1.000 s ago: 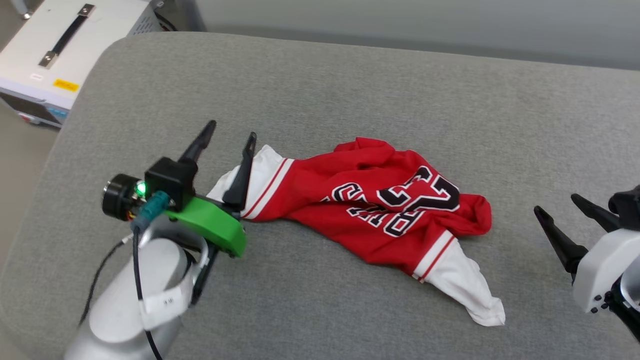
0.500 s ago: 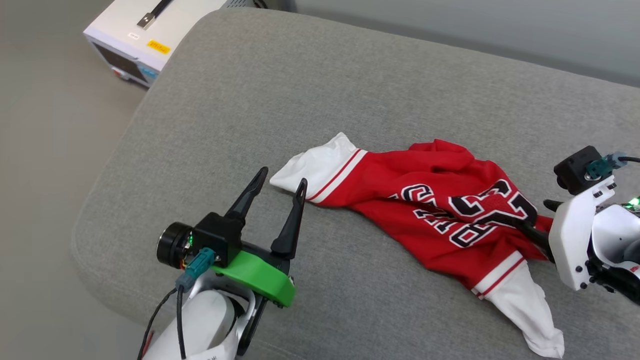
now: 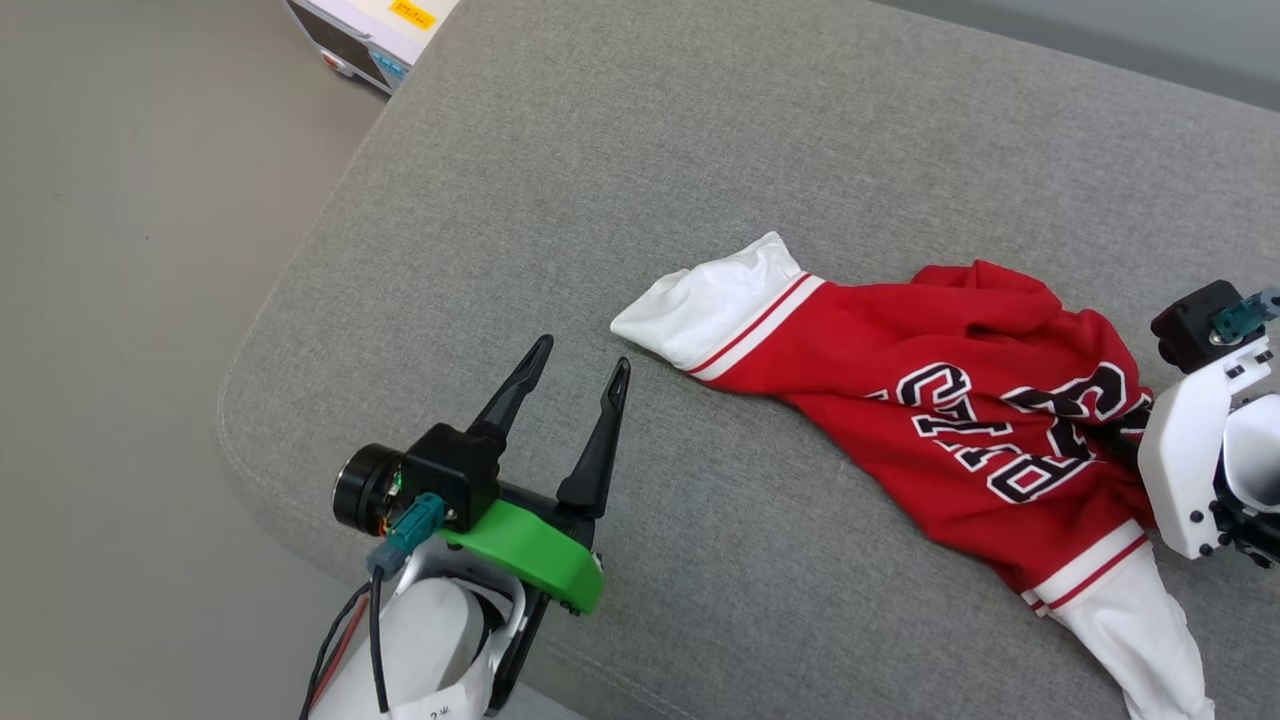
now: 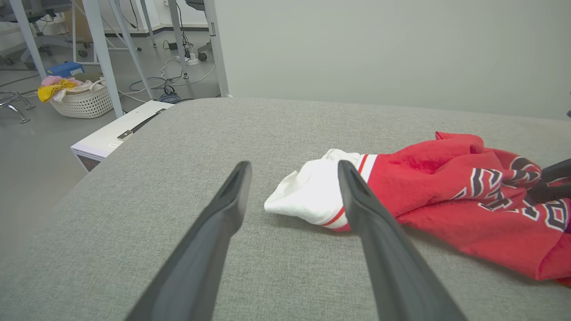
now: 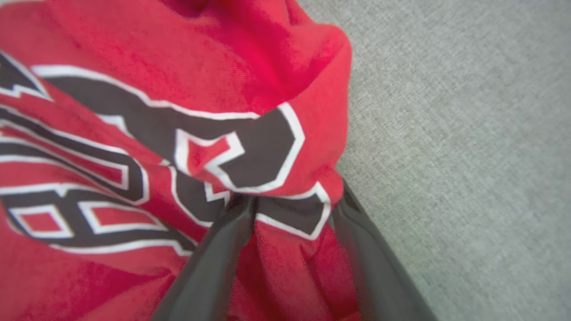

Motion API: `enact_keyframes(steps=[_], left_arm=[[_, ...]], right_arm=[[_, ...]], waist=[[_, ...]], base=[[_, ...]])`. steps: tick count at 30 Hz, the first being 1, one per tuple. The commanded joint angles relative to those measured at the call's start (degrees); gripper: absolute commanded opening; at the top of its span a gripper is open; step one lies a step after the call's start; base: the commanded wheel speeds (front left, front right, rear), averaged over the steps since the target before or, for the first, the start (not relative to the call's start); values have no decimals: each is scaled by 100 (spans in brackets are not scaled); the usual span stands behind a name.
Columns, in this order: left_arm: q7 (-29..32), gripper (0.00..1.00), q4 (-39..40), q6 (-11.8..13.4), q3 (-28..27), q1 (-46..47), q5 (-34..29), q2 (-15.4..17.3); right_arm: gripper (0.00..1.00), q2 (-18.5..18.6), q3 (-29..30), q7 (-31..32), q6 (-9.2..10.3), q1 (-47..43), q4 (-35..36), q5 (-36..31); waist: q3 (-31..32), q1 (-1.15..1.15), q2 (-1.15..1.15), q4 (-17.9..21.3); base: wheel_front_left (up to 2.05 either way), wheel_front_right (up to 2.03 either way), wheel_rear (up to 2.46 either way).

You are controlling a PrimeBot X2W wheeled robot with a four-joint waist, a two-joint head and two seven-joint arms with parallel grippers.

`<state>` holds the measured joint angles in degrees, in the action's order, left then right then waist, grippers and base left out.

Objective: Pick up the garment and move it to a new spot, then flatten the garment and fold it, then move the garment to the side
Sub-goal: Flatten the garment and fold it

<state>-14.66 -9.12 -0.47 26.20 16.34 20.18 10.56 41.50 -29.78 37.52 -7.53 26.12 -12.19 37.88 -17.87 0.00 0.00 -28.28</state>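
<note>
The garment (image 3: 900, 350), a red jersey T-shirt with white sleeves and black white-outlined print, lies crumpled on the grey cushion (image 3: 600, 150). My right gripper (image 3: 1130, 445) is down on its right part. In the right wrist view my right gripper (image 5: 294, 196) has its fingers either side of a bunched fold of the garment (image 5: 178, 67), jaws half open and closing. My left gripper (image 3: 583, 352) hangs open and empty, a little to the left of the white sleeve. In the left wrist view the garment (image 4: 446, 187) lies just past my left gripper (image 4: 293, 164).
The cushion's rounded left edge (image 3: 260, 340) drops to bare floor (image 3: 120, 300). A white box (image 3: 370, 30) stands on the floor beyond the corner. The left wrist view has that white box (image 4: 120, 133), a laundry basket (image 4: 80, 100) and table legs farther back.
The head camera has swung left. My right gripper has come from off to the garment's right onto the garment, its fingers now around a fold. The left gripper has drawn back from the white sleeve.
</note>
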Motion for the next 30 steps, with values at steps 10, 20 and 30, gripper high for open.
enact_keyframes(steps=[10,20,30], left_arm=[[-33,100,-205,-264,-231,-210,-228,-194],[-34,100,-231,-490,-286,32,-346,-496],[-34,100,-315,-585,-373,130,-412,-655]], right_arm=[[0,1203,100,-97,4,405,314,171],[0,2404,-608,-236,4,1793,-35,-384],[100,1748,-1164,-1324,4,2694,-1443,-936]], waist=[[273,0,0,116],[-337,0,0,-168],[-439,0,0,-254]], base=[[0,0,0],[0,0,0],[0,0,0]])
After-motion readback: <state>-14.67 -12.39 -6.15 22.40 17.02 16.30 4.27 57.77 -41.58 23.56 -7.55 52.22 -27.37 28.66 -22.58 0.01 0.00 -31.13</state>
